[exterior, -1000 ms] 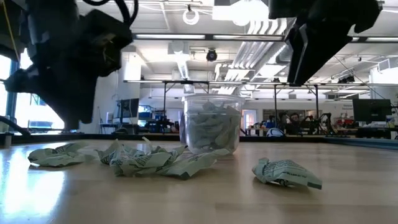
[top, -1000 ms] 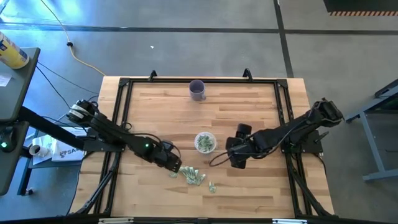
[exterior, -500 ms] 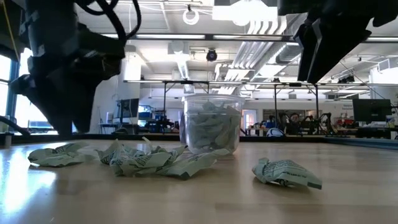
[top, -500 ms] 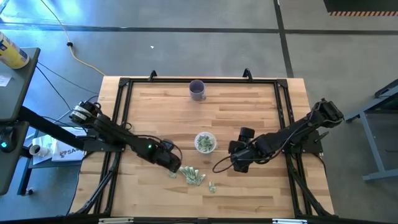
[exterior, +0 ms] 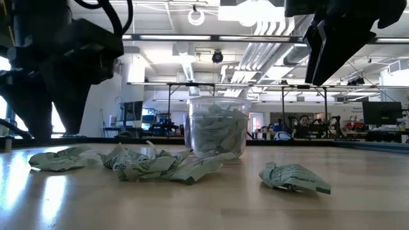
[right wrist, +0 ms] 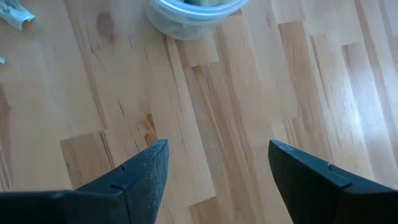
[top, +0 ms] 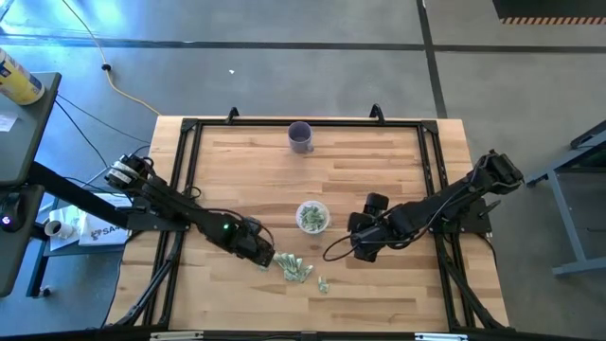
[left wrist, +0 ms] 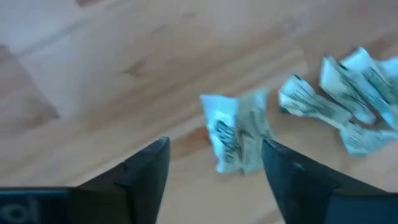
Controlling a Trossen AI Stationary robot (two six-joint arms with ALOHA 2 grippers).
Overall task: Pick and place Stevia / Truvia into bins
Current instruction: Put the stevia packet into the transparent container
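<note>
Several crumpled pale green and white Stevia sachets (top: 294,269) lie flat on the wood near the table's near edge, with one more (top: 323,283) apart from them. In the low view they show as a heap (exterior: 153,163) with a single one (exterior: 294,177) on each side. The clear cup (top: 312,216) stands upright on its base and holds several sachets (exterior: 217,131). My left gripper (top: 265,256) is open just left of the heap. In its wrist view (left wrist: 214,149) one sachet (left wrist: 236,134) lies just beyond the fingertips, untouched. My right gripper (top: 358,250) hangs open to the right of the cup (right wrist: 196,12), above bare wood (right wrist: 217,149).
An opaque purple cup (top: 301,136) stands near the table's far edge. A black frame (top: 189,128) runs around the wooden top. Bare wood lies between the clear cup and the purple cup, and along the near right. A side table with a bottle (top: 19,78) stands off to the left.
My left gripper has sunk lower and edged toward the near edge, beside the leftmost sachets. My right gripper has edged back slightly from the clear cup, toward the near right, and then stopped. The sachets and cups have not moved.
</note>
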